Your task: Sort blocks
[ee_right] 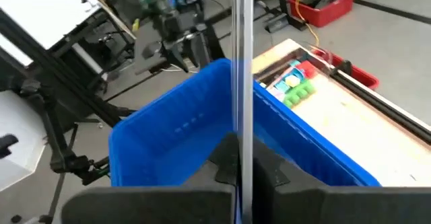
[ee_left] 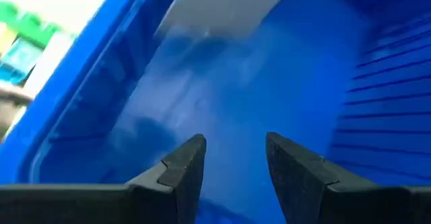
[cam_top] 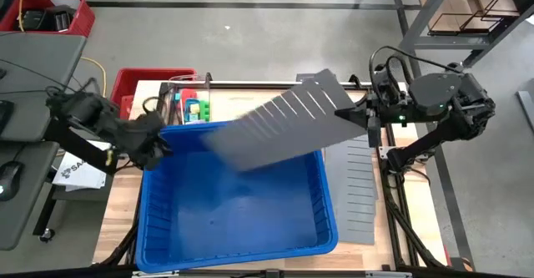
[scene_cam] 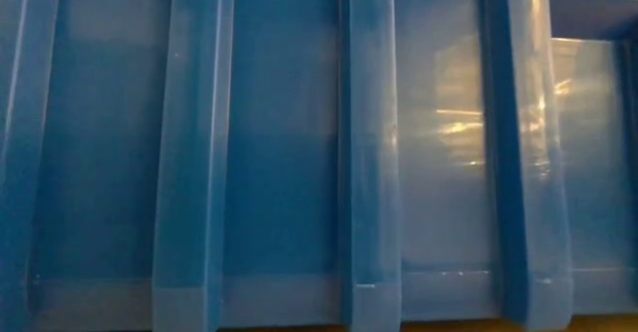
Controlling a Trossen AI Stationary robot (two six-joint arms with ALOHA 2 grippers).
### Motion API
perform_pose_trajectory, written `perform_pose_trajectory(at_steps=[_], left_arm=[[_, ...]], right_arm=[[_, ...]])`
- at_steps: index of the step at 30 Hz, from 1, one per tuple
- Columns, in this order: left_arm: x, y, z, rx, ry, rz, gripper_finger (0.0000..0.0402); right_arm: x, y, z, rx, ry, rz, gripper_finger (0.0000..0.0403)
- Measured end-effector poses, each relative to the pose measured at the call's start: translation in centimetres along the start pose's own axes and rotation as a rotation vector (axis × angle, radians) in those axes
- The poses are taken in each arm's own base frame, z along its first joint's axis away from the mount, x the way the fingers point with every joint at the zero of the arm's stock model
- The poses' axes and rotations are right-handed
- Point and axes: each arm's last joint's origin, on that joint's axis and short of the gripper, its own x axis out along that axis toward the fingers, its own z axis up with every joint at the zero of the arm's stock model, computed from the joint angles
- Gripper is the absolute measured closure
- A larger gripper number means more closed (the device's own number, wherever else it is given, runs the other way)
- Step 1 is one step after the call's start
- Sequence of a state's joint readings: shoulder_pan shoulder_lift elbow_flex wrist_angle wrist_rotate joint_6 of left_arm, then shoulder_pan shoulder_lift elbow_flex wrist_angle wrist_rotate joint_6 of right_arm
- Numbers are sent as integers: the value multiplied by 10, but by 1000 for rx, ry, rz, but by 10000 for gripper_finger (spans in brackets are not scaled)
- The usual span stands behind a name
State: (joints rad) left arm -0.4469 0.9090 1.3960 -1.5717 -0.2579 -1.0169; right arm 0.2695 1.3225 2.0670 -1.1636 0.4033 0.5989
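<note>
Left end effector (ee_left: 232,163): at the blue bin's (cam_top: 158,228) far-left corner, reaching over the rim; fingers apart with a clear gap, nothing between them.
Right end effector (ee_right: 244,167): at the bin's right side, fingers pressed together on the edge of a grey divider panel (cam_top: 279,128), held tilted above the bin.
Second panel (cam_top: 355,190): lies flat on the surface (cam_top: 121,203), just beside the bin's right wall.
Blocks (cam_top: 197,108): a small cluster, green, teal and red, on the surface beyond the bin's far rim; none held, none visible inside the bin.
Stage (judged): bin being cleared of dividers; sorting not yet begun.
Risk: the panel is pinched by one edge only, so it could swing or slip and drop back into the bin.
Risk: the raised panel spans towards the left arm; a careless sweep could strike it.
Risk: nudging the bin could scatter the blocks close behind it.
</note>
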Motion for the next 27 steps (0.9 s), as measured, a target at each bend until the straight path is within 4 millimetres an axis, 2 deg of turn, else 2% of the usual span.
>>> perform_pose_trajectory(at_steps=[5, 8, 14, 19, 23, 27], left_arm=[[34, -3, -11, -41, 32, 32, 246], [63, -14, -18, -84, -23, -79, 246], [133, -34, -35, -246, -202, -294, 246], [179, -39, -52, -377, -272, -424, 245], [209, -30, -65, -495, -388, -341, 237], [229, -24, -69, -605, -510, -300, 226]], right_arm=[[-6, -3, 0, 7, -3, -7, 403], [-10, -5, 2, 11, -27, -8, 403], [-9, -5, 1, 3, -24, -10, 403], [-10, -5, 2, 8, -27, -8, 403], [-10, -4, 2, 13, -26, 1, 403], [-10, -2, 5, 27, -48, 28, 403]])
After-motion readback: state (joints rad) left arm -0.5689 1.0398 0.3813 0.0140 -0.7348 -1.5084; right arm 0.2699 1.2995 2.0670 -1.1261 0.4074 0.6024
